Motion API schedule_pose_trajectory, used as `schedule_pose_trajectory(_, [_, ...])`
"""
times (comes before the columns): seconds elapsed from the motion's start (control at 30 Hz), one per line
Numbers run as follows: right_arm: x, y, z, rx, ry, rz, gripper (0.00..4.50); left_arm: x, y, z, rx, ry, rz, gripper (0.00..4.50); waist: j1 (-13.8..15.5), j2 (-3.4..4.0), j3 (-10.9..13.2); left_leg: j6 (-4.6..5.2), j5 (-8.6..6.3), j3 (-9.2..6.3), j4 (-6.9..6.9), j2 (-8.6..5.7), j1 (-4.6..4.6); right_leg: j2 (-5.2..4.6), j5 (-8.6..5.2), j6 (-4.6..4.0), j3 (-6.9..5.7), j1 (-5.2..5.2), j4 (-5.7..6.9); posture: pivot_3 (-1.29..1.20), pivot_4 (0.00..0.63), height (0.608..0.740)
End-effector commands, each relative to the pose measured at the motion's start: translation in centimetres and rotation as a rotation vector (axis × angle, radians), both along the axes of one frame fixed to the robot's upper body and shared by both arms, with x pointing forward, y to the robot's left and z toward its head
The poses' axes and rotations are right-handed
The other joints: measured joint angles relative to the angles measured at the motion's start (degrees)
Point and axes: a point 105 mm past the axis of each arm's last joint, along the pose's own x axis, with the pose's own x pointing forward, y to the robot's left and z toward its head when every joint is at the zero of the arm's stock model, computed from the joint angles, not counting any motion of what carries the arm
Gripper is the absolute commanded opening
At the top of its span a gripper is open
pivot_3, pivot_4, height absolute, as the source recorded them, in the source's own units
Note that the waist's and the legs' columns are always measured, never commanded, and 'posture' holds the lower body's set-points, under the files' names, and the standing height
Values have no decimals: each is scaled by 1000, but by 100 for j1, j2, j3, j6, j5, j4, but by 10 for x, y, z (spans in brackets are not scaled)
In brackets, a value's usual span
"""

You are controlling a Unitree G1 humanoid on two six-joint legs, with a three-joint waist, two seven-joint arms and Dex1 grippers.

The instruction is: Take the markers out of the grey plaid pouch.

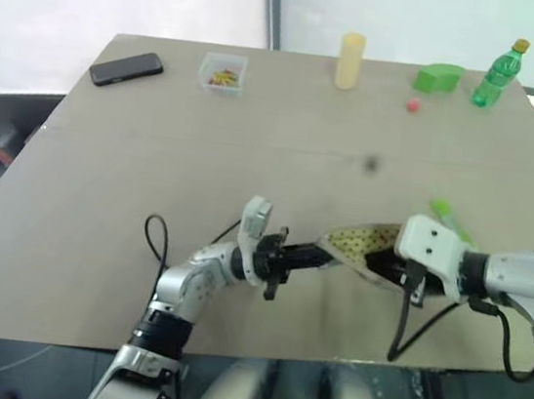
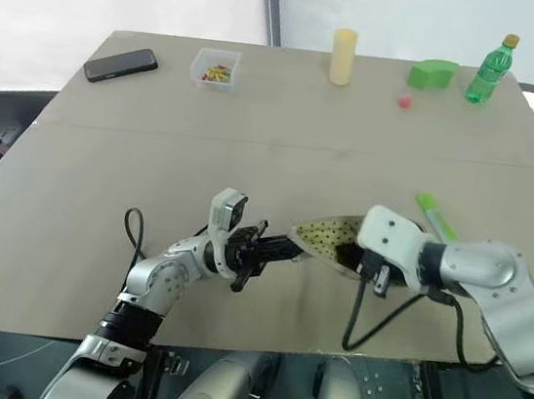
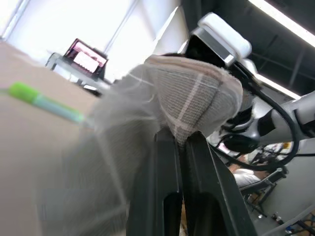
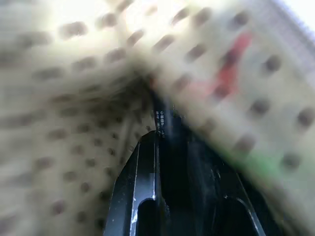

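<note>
The grey plaid pouch (image 1: 358,241) is held off the table near its front edge, mouth gaping so the yellowish dotted lining shows. My left gripper (image 1: 314,257) is shut on the pouch's left corner; the left wrist view shows the plaid fabric (image 3: 197,98) pinched between the fingers. My right gripper (image 1: 383,267) reaches into the mouth from the right. Inside, it (image 4: 170,140) is closed on a slim dark marker (image 4: 160,118) with small print on its barrel. The pale green marker (image 1: 447,216) with its bright green cap lies on the table just behind the right hand.
Along the far edge stand a black phone (image 1: 127,68), a small clear box (image 1: 224,73) of coloured bits, a yellow cylinder (image 1: 350,61), a green block (image 1: 439,77) and a green bottle (image 1: 497,74). A small red ball (image 1: 413,106) lies near them.
</note>
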Motion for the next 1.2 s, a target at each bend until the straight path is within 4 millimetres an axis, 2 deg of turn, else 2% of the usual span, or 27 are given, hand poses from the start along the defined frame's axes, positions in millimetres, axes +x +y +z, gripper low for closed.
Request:
schedule_pose_trajectory(0.03, [3, -16, 12, -39, -37, -84, 283, 5, 15, -8, 67, -82, 52, 0, -3, -2, 1, 2, -2, 1, 0, 0, -1, -2, 0, 0, 0, 0, -3, 0, 150, 740])
schedule_pose_trajectory(0.1, [2, -16, 9, -37, -13, -102, 273, 0, 10, -15, 115, -152, 32, 0, 2, -2, 2, 5, -4, 2, -1, 0, -2, -3, 0, 0, -1, 2, -8, 0, 150, 740])
schedule_pose_trajectory(0.23, [4, -16, 9, -50, -23, -124, 273, -3, 1, -14, 119, -199, 35, 0, 21, -3, 1, 7, -5, 1, -1, 0, -2, -10, -1, 1, -7, 4, -9, 0, 150, 740])
schedule_pose_trajectory(0.33, [13, -39, 10, -221, -107, -172, 273, -4, -3, -14, 157, -242, 39, 0, 47, -1, 1, 8, -5, 2, 0, -2, -2, -18, -1, 2, -19, 4, -9, 0, 150, 740])
schedule_pose_trajectory(0.4, [17, -48, 14, -298, -157, -173, 273, -2, -4, -16, 196, -264, 50, 0, 90, -3, 2, 8, -5, 3, 1, -5, -3, -21, -1, 3, -22, 4, -10, 0, 150, 740])
schedule_pose_trajectory(0.5, [20, -33, 33, -281, -257, -90, 273, 5, -9, -15, 261, -319, 88, 0, 103, -4, 3, 7, -5, 3, 1, -4, -3, -20, -1, 2, -22, 4, -10, 0, 150, 740])
schedule_pose_trajectory(0.57, [20, -15, 46, -249, -351, -1, 273, 10, -15, -6, 254, -331, 115, 0, 99, -3, 4, 7, -5, 3, 1, -2, -3, -19, -1, 2, -23, 4, -9, 0, 150, 740])
schedule_pose_trajectory(0.63, [25, -5, 62, -304, -514, 80, 273, 15, -21, 5, 243, -328, 146, 0, 99, -3, 5, 7, -5, 6, 1, -2, -3, -20, -1, 3, -23, 3, -9, 0, 150, 740])
schedule_pose_trajectory(0.77, [36, 1, 83, -413, -746, 158, 273, 29, -23, 18, 229, -274, 214, 0, 101, -3, 5, 6, -4, 6, 3, -3, -2, -19, -8, 17, -27, 3, -9, 0, 150, 740])
schedule_pose_trajectory(0.87, [40, 4, 87, -464, -838, 211, 273, 34, -24, 27, 192, -218, 235, 0, 114, -5, 6, -12, 7, 5, 3, -3, -2, -18, 0, 6, -27, 3, -8, 0, 150, 740])
schedule_pose_trajectory(0.97, [43, 2, 80, -504, -870, 257, 273, 36, -27, 33, 155, -168, 236, 0, 111, -6, 6, -17, 10, 8, 3, -5, -2, -19, 0, 5, -24, 3, -8, 0, 150, 740])
schedule_pose_trajectory(1.17, [51, -13, 93, -379, -863, 108, 273, 36, -23, 21, 157, -155, 235, 0, 112, -7, 7, -19, 11, 12, 13, -5, 1, -18, 1, 4, -19, 3, 4, 0, 150, 740])
schedule_pose_trajectory(1.2, [51, -23, 101, -314, -834, 15, 273, 35, -20, 17, 157, -155, 238, 0, 112, -7, 7, -19, 11, 13, 14, -5, 1, -18, 1, 3, -17, 3, 7, 0, 150, 740])
